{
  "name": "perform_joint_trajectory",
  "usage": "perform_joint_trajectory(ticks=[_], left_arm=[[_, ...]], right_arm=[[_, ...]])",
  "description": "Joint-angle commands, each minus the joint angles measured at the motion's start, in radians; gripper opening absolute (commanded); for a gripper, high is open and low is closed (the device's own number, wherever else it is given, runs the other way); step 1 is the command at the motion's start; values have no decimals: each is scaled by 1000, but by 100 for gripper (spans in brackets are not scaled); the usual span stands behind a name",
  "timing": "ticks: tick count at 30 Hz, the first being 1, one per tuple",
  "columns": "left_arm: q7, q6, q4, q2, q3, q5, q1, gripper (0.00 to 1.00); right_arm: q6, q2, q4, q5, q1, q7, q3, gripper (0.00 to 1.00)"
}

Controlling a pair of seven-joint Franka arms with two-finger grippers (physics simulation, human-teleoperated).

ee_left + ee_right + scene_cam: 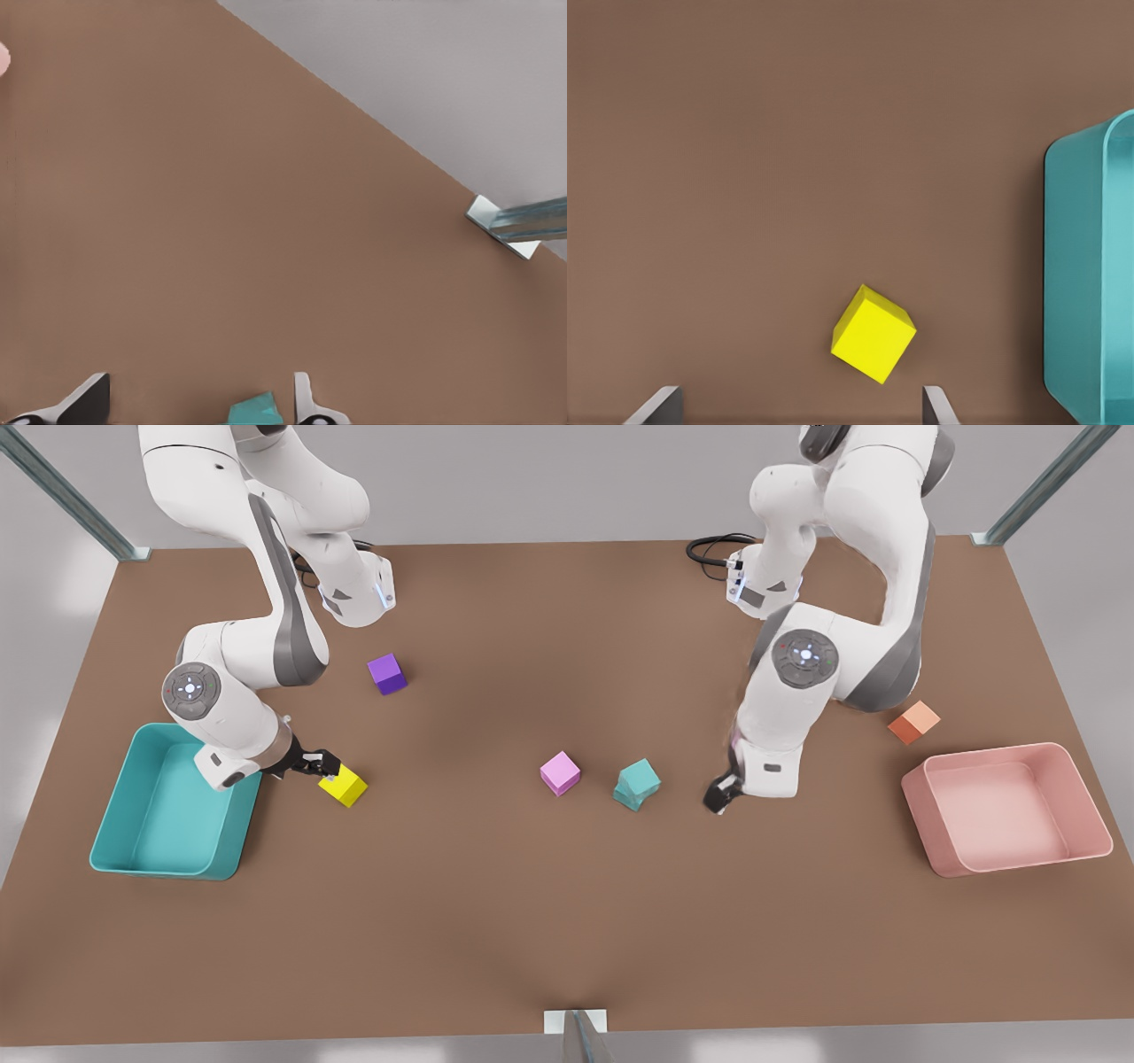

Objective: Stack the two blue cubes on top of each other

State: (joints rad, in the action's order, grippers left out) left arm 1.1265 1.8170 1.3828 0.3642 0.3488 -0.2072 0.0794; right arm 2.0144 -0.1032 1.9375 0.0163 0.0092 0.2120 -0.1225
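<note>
Cubes of matte teal sat stacked but skewed; your left gripper hung open, empty, beside them, so you needed a straight retreat. Right gripper waited open by the yellow cube.

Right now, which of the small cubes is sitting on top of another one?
The upper teal cube, skewed atop the lower teal cube; the other cubes sit directly on the table.
</note>
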Motion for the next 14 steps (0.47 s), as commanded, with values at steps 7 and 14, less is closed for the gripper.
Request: perform_joint_trajectory(ticks=[7, 14], left_arm=[[-1071, -113, 220, -295, -358, 313, 53, 100], [-1117, -137, 76, -183, -355, 319, 34, 100]], right_arm=[[-11, -1, -2, -1, 2, 1, -8, 100], [-11, -1, -2, -1, 2, 1, -8, 100]])
